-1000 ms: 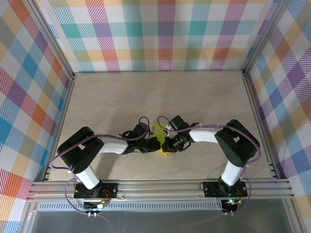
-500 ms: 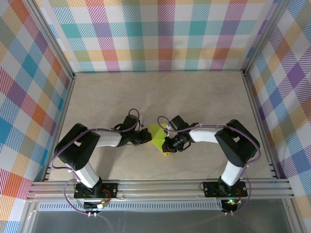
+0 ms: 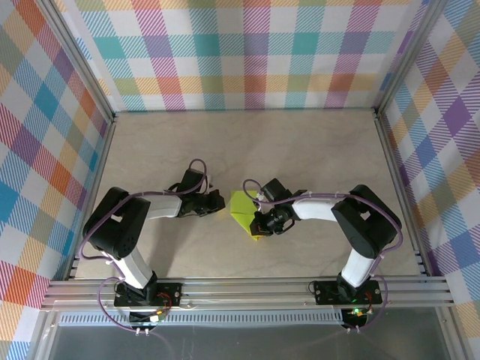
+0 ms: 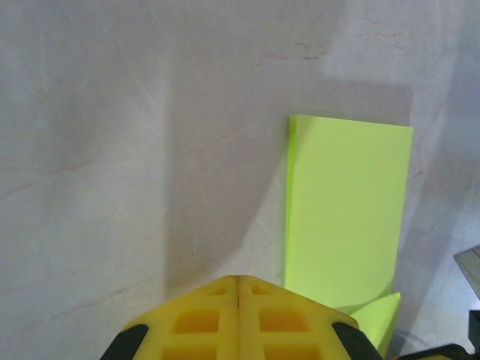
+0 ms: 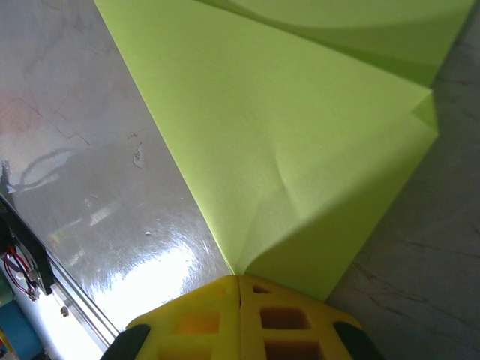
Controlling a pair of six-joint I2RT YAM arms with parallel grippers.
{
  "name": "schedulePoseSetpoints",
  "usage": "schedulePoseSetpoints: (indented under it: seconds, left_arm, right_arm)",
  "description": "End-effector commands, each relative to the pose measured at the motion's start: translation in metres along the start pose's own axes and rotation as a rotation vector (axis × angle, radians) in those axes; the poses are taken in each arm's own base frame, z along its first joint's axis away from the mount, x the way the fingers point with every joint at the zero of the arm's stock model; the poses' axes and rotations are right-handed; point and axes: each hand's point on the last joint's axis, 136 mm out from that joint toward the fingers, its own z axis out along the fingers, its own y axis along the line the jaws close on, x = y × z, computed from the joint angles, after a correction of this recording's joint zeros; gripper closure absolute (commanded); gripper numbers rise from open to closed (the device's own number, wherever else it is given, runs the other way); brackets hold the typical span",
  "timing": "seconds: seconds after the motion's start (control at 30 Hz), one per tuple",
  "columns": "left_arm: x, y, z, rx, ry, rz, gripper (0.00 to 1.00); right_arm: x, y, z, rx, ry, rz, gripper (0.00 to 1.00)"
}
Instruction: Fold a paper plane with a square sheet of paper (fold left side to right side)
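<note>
Top external: the square sheet of paper [image 3: 241, 208], already folded narrower, lies flat on the worktop [image 3: 300, 150], toward its near side. The right gripper [image 3: 257, 223], fingers together, meets its near right edge. The left gripper [image 3: 220, 202], likewise closed, sits just beside the straight left edge. Open worktop lies beyond.

A: Which part of the lime paper [image 3: 240, 206] is going unseen from above?
B: Its right side is lying under the right gripper [image 3: 260, 223]; the folds are looking too small to read.
A: And at the wrists?
B: The right wrist picture's top edge is cutting the paper off, and the left gripper [image 4: 238, 280] is covering its near corner.
</note>
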Motion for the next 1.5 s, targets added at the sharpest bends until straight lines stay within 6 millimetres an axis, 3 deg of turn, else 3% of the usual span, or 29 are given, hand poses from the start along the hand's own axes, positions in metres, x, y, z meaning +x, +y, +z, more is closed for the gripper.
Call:
schedulePoseSetpoints:
  seconds: [0.0, 0.13, 0.3, 0.5, 0.63, 0.9, 1.0, 1.17, 1.47]
  left_arm:
    - [0.008, -0.025, -0.011, 0.034, 0.01, 0.061, 1.0]
    - [0.029, -0.057, -0.006, 0.105, 0.042, 0.098, 1.0]
    - [0.043, -0.073, 0.01, 0.123, 0.076, 0.124, 1.0]
    - [0.05, -0.056, 0.03, 0.056, 0.103, 0.111, 1.0]
    - [0.055, -0.038, 0.038, -0.009, 0.12, 0.093, 1.0]
    - [0.066, -0.022, 0.037, -0.059, 0.146, 0.083, 1.0]
    - [0.067, -0.021, 0.037, -0.061, 0.149, 0.081, 1.0]
    - [0.068, -0.021, 0.038, -0.057, 0.153, 0.081, 1.0]
    - [0.069, -0.02, 0.038, -0.059, 0.154, 0.074, 1.0]
  right_arm:
    - [0.053, -0.073, 0.008, 0.286, 0.134, 0.133, 1.0]
    - [0.05, -0.071, 0.007, 0.28, 0.126, 0.125, 1.0]
    - [0.048, -0.069, 0.01, 0.265, 0.128, 0.124, 1.0]
    - [0.046, -0.064, 0.011, 0.244, 0.124, 0.119, 1.0]
    - [0.038, -0.05, 0.009, 0.192, 0.108, 0.091, 1.0]
    - [0.001, 0.01, -0.008, 0.024, 0.028, 0.002, 1.0]
    - [-0.011, 0.023, -0.014, 0.001, -0.005, -0.033, 1.0]
    - [-0.026, 0.032, -0.013, -0.015, -0.03, -0.067, 1.0]
    - [-0.032, 0.029, 0.001, -0.024, -0.013, -0.061, 1.0]
